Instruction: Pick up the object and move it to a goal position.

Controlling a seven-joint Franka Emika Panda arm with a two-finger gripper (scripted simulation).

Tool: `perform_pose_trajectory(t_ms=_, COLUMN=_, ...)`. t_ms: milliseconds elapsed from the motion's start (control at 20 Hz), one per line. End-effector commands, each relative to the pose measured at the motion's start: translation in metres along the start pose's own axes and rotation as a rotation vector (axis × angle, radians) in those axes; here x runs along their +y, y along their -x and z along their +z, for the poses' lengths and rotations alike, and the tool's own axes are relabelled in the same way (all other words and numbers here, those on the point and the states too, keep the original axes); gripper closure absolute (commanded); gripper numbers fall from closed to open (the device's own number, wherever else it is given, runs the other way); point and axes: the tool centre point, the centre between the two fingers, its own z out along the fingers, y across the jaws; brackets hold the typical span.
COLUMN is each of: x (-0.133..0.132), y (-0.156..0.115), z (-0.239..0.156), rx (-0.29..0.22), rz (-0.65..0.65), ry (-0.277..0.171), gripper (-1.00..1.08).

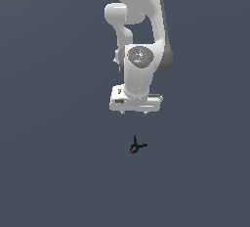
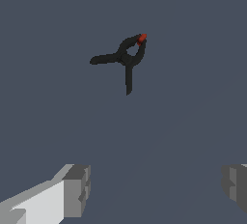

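Grey finger pads [image 2: 77, 189] of the gripper [image 2: 157, 187] frame the wrist view, set wide apart with nothing between them: the jaws stand open. Beyond them lies the object [image 2: 126, 58], a small black clamp-like piece with two thin splayed prongs, a looped head and a red tip, resting alone on the plain dark floor [image 2: 193, 73].

Exterior view: the white arm [image 1: 141, 20] hangs with its gripper [image 1: 135, 114] pointing downward, above and apart from the object [image 1: 135, 146], which shows just below it in the picture; no contact.

Handling (a judgement only): the object looks light and rigid, about as large as the fingers, so it may skid or twist if pinched on one prong. The thicker junction where prongs meet the loop appears the soundest place to close on, fingers set across it. A goal marker cannot be made out in either view
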Motion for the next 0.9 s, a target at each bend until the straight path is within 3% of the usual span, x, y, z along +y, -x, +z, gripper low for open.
perform_pose_trajectory(t_ms=0, x=-0.001, y=-0.006, z=0.003, rx=0.002, rz=0.036, ry=-0.002, gripper=-0.92)
perform_pose_trajectory(t_ms=850, x=-0.008, y=-0.074, z=0.041, rx=0.026, rz=0.464, ry=-0.016, gripper=-0.92)
